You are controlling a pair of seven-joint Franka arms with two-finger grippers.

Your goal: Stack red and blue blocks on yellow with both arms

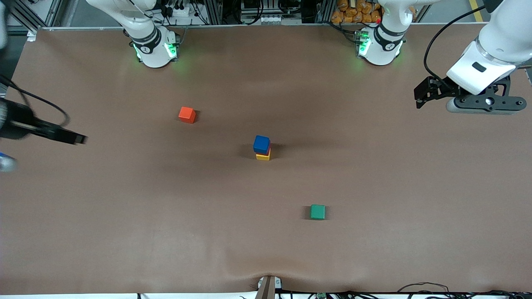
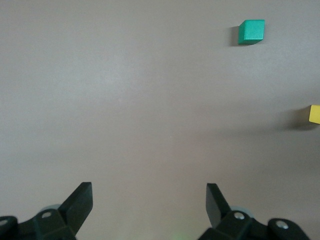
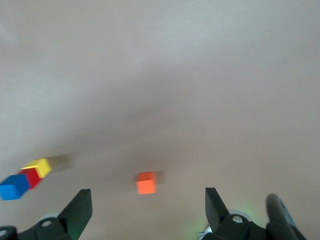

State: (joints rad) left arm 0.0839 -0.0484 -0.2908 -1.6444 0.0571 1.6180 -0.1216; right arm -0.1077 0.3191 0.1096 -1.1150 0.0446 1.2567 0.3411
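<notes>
A three-cube stack stands mid-table. The blue block (image 1: 261, 144) is on top, the red block (image 3: 31, 177) is under it, and the yellow cube (image 1: 263, 157) is at the bottom. In the front view the red block is almost hidden by the blue one. The right wrist view shows the blue block (image 3: 13, 186) and the yellow cube (image 3: 41, 166). The left wrist view shows a green cube, and the yellow cube (image 2: 314, 114) at the frame edge. My left gripper (image 1: 419, 99) (image 2: 149, 192) is open and empty over the left arm's end of the table. My right gripper (image 1: 79, 139) (image 3: 148, 197) is open and empty over the right arm's end.
An orange-red cube (image 1: 187, 115) (image 3: 146, 182) lies farther from the front camera than the stack, toward the right arm's end. A green cube (image 1: 318, 211) (image 2: 251, 31) lies nearer to the front camera, toward the left arm's end. The brown table (image 1: 124, 232) has a small bump at its front edge.
</notes>
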